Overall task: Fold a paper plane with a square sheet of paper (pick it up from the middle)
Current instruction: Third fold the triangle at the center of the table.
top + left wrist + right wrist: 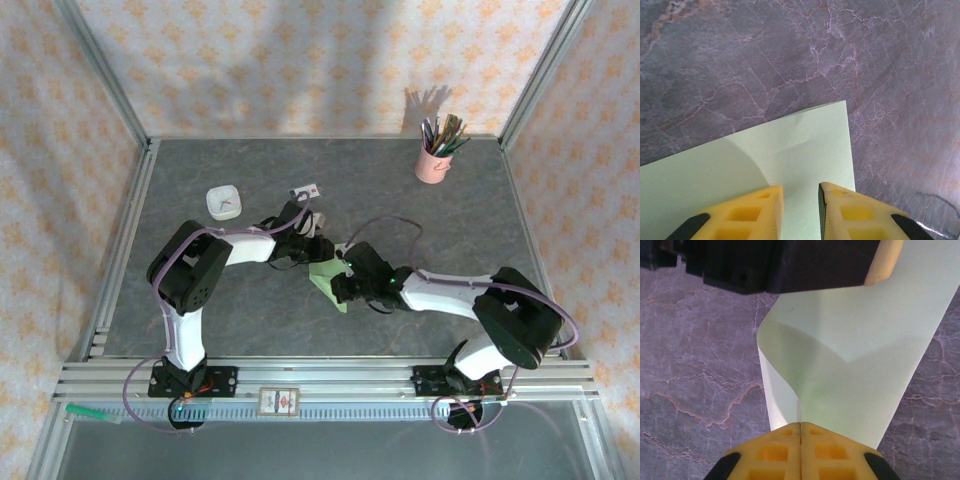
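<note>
The square sheet of paper [326, 274], pale green, lies mid-table between both arms. In the right wrist view the paper [855, 365] rises off the marbled table in a curl, and my right gripper [800, 427] is shut on its near edge, fingers pressed together. My right gripper [342, 288] sits at the sheet's front. My left gripper [801, 200] hovers low over the paper [790, 160] near a corner, its yellow fingers [760, 210] apart with flat paper showing in the gap. One left finger [885, 265] touches the sheet's far side. My left gripper [316, 245] is at the sheet's back edge.
A pink pencil cup [434, 160] stands at the back right. A small white dish [223, 203] and a small printed card [306, 192] lie behind the left arm. Metal rails [330, 385] run along the front edge and side posts frame the table.
</note>
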Robot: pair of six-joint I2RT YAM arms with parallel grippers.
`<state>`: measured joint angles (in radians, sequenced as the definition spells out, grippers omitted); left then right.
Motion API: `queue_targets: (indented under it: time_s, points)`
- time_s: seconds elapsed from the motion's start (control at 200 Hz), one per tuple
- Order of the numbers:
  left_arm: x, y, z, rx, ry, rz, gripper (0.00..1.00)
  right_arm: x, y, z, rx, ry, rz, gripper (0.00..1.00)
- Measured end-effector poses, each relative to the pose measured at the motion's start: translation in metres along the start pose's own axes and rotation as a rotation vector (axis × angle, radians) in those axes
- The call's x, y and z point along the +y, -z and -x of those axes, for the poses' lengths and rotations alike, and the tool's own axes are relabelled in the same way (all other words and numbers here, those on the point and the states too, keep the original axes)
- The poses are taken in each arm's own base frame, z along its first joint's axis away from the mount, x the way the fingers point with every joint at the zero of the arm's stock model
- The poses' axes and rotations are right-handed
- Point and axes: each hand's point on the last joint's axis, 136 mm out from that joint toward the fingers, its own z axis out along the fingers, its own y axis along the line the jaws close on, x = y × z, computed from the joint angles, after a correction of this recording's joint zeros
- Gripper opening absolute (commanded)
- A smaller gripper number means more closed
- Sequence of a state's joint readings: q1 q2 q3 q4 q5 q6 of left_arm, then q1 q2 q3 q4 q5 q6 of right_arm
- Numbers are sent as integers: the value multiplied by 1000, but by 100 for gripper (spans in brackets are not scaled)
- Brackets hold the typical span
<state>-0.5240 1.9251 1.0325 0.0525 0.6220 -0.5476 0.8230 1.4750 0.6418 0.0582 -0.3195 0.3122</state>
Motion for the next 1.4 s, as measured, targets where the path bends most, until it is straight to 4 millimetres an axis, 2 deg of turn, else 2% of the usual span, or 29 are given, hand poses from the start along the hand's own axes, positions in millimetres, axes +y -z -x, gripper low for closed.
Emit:
queue_targets:
  time_s: [0.215,0.661,1.401]
  points:
    - [0,0,0,0,0,0,28,-3,0,6,-13,-7,14,7]
    - [0,0,0,0,-1,1,28,-12,-13,-4,31,-2,-1,6]
    - [-1,-1,2,0,-23,1,28,-22,-16,-1,38,19,-26,7]
